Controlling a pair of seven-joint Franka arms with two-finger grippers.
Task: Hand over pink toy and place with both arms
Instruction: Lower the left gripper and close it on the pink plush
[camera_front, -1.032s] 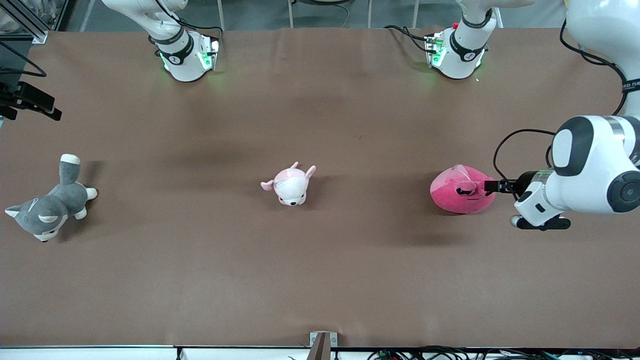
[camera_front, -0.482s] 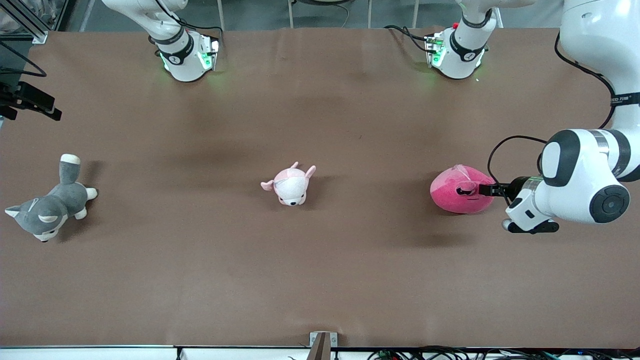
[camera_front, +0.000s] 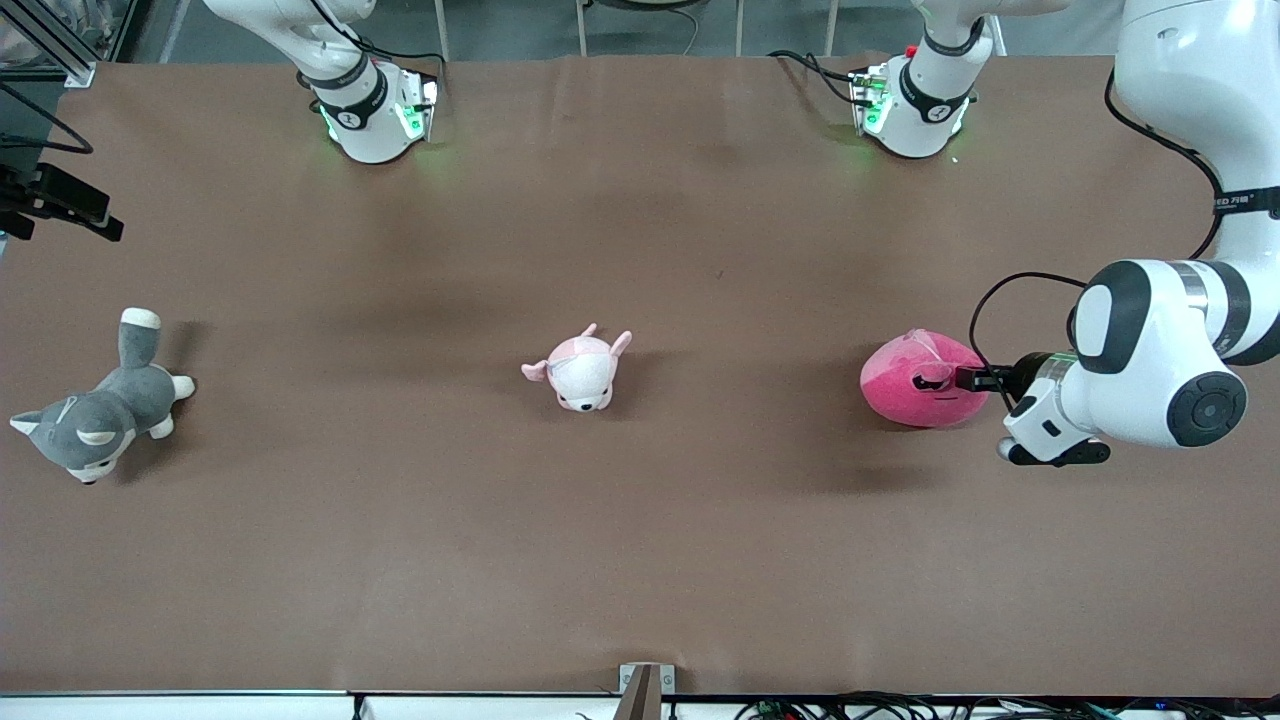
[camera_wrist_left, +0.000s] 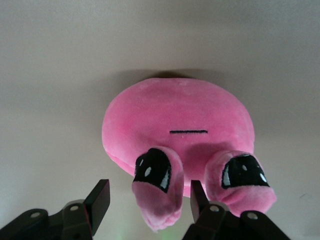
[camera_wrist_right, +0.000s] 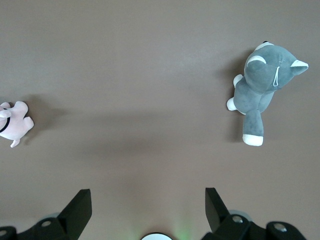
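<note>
Small black letters can be seen on the left arm (camera_front: 1180, 60), near a dark band, but they cannot be read. No other writing is seen.

The pink toy (camera_front: 922, 380) is seen lying on the brown table (camera_front: 640, 540), toward the left arm's end. The left tool (camera_front: 962, 378) is placed right at the toy's face. In the left wrist view, one puffy eye flap of the pink toy (camera_wrist_left: 177, 125) is seen between the two dark fingers (camera_wrist_left: 99, 200) of the left tool (camera_wrist_left: 150, 201). The fingers are held partly apart, with a gap on each side of the flap, so nothing is gripped. The toy's black eyes and thin straight mouth are shown clearly in this view.

The right tool (camera_wrist_right: 145, 210) is shown in the right wrist view and at the left edge of the front view. It is held wide apart, up over bare table, and the right arm is waiting. A grey plush (camera_wrist_right: 262, 87) and a small pale pink plush (camera_wrist_right: 15, 122) are seen below it.

In the front view, the pale pink plush (camera_front: 580, 370) lies at the middle of the table, and the grey plush (camera_front: 100, 410) lies toward the right arm's end.
</note>
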